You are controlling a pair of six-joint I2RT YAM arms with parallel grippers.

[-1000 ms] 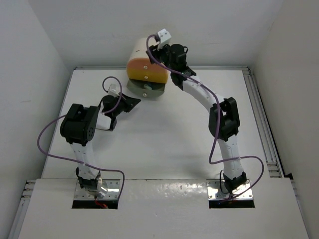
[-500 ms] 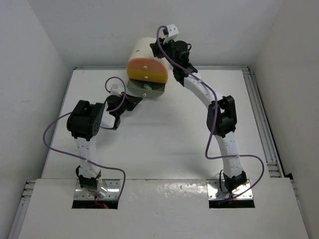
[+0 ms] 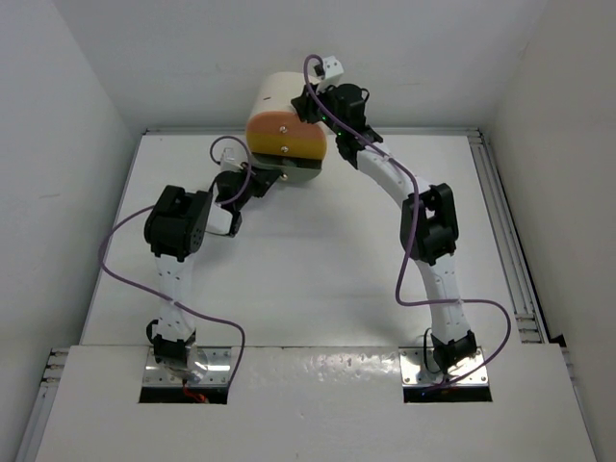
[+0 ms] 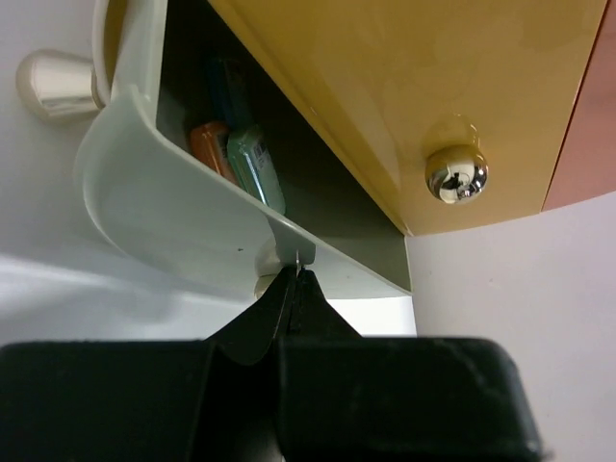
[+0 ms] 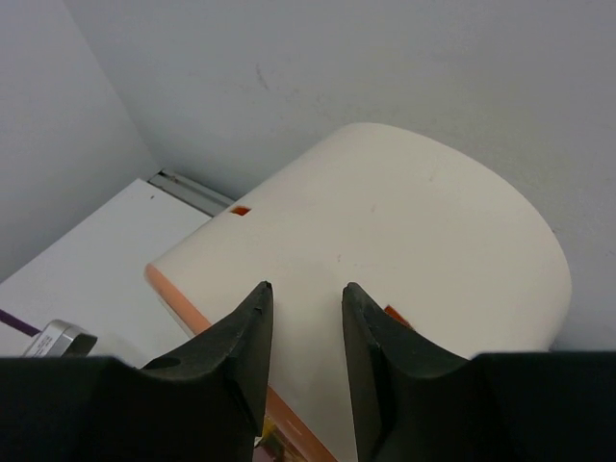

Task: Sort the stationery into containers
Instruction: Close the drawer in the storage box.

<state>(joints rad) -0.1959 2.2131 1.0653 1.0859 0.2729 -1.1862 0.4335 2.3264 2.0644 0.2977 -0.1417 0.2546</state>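
The cream arch-topped cabinet (image 3: 272,96) stands at the table's far edge. Its orange-yellow drawer (image 4: 385,96) with a round metal knob (image 4: 454,173) is closed, and the peach drawer (image 4: 587,96) shows at the right edge. The pale grey-green bottom drawer (image 4: 173,221) is partly open, with an orange capsule piece (image 4: 205,142) and a green one (image 4: 255,168) inside. My left gripper (image 4: 298,272) is shut, its tips against that drawer's front. My right gripper (image 5: 306,289) is open and empty just above the cabinet's cream top (image 5: 404,221). No pens show.
A cream foot (image 4: 53,82) of the cabinet rests on the white table (image 3: 308,260). White walls close in on the left, back and right. A metal rail (image 3: 505,231) runs along the table's right edge.
My left gripper has moved up to the cabinet and the bottom drawer has slid further in. My right gripper has come down a little over the cabinet's top.
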